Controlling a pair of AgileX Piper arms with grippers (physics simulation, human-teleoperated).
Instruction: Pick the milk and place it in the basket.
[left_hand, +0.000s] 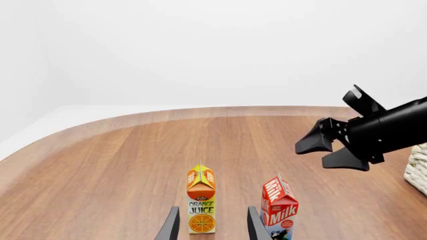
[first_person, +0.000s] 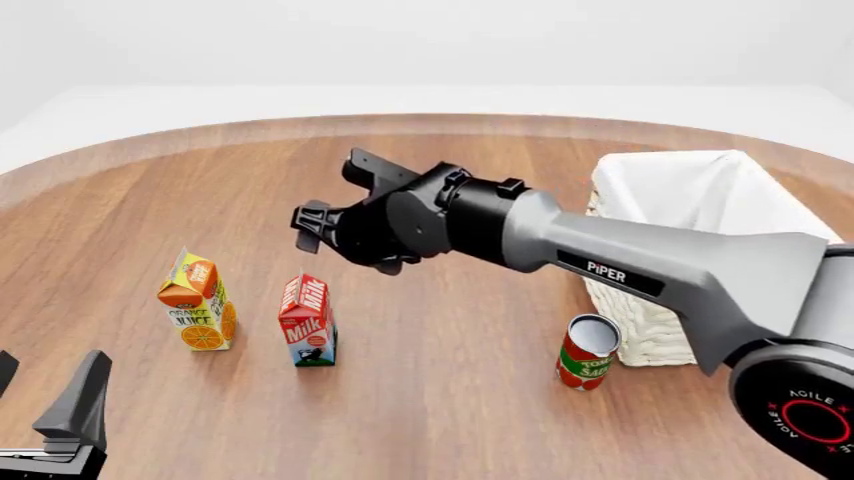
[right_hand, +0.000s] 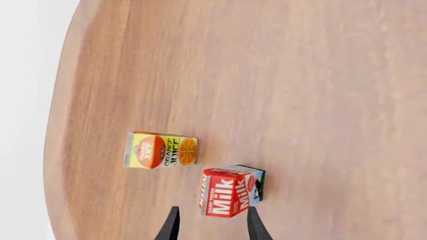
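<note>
Standing upright on the wooden table (first_person: 441, 420), the milk (first_person: 308, 322) sits below and a little nearer than the right gripper (first_person: 318, 228), which hangs in the air above it with its fingers spread apart and nothing between them; in the right wrist view the milk (right_hand: 231, 190) shows just ahead of the two dark fingertips (right_hand: 171, 223), slightly toward one of them, and no finger touches it. The juice carton (first_person: 198, 313) stands just beside the milk on the side away from the basket (first_person: 694, 250), a narrow strip of bare wood separating the two, so the milk has free space on its basket side, in front and behind. From the milk the curved far edge of the table lies well back, with open wood in between. The basket stands well apart from the milk, on the right arm's side, its white cloth lining showing and nothing visible inside it. A red can (first_person: 587, 351) stands upright close against the basket's near corner, between the basket and the milk but much nearer the basket. The left gripper (first_person: 47, 400) is low at the near edge, well short of the milk, its fingers apart and holding nothing; the left wrist view puts the juice carton between them, farther off
</note>
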